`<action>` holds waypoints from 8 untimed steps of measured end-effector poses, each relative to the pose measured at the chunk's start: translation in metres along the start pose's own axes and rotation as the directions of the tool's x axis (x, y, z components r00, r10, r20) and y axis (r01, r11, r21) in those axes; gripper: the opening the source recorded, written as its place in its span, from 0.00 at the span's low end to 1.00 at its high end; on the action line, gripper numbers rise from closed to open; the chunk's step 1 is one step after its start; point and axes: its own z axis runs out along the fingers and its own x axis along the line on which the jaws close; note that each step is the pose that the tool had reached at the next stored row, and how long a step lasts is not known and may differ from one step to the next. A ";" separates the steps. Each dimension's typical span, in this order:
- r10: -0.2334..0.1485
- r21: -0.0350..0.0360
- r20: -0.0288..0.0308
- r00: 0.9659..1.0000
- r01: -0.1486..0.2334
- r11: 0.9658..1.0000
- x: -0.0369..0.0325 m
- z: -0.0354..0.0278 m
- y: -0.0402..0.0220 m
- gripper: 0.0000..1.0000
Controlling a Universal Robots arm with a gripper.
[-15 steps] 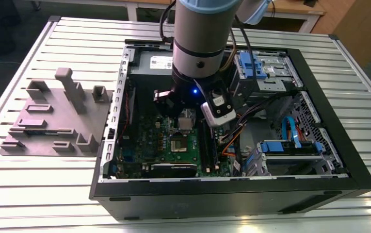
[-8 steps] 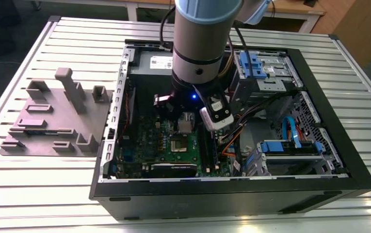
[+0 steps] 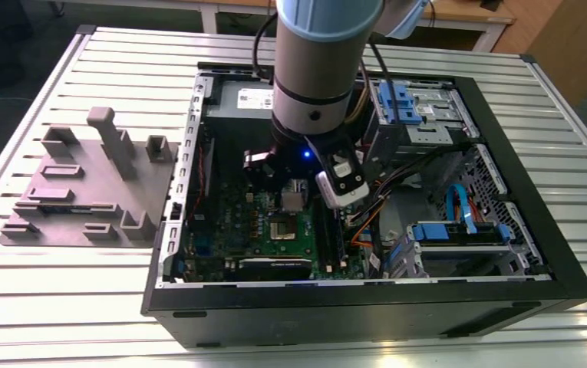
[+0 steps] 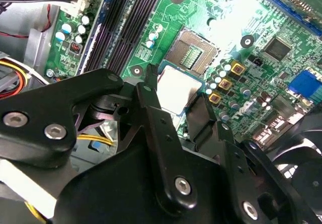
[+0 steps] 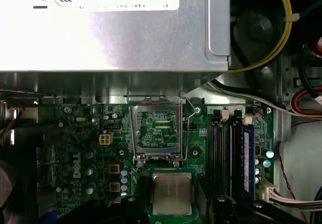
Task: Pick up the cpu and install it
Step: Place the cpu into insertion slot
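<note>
The cpu (image 5: 172, 193), a small square chip with a silvery top and a pale rim, sits between the black fingers (image 5: 139, 200) of my gripper (image 5: 172, 201), which is shut on it. In the second wrist view the cpu (image 4: 175, 84) hangs a little above the green board, just beside the open socket (image 4: 193, 50) with its bare contacts. The metal socket frame (image 5: 156, 128) with its wire lever lies right next to the held chip. In the exterior view my gripper (image 3: 293, 198) is low inside the open computer case, over the green board (image 3: 272, 230).
The silver power supply (image 5: 100, 32) stands close beside the socket. Dark memory slots (image 5: 231, 153) run along the board's other side, with loose cables (image 3: 375, 211) and blue drive bays (image 3: 457, 230) beyond. A grey block (image 3: 88, 192) with upright pegs lies on the slatted table at the exterior view's left.
</note>
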 end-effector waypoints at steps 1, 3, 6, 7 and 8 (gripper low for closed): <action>-0.001 0.001 0.000 1.000 0.001 1.000 0.0000 0.0004 -0.0007 0.47; -0.007 0.002 0.000 1.000 0.007 1.000 -0.0001 0.0013 -0.0025 0.47; -0.010 0.002 -0.001 1.000 0.010 1.000 -0.0001 0.0038 -0.0054 0.47; -0.010 0.002 -0.001 1.000 0.010 1.000 0.0000 0.0055 -0.0056 0.47; -0.010 0.002 -0.001 1.000 0.010 1.000 0.0001 0.0073 -0.0059 0.47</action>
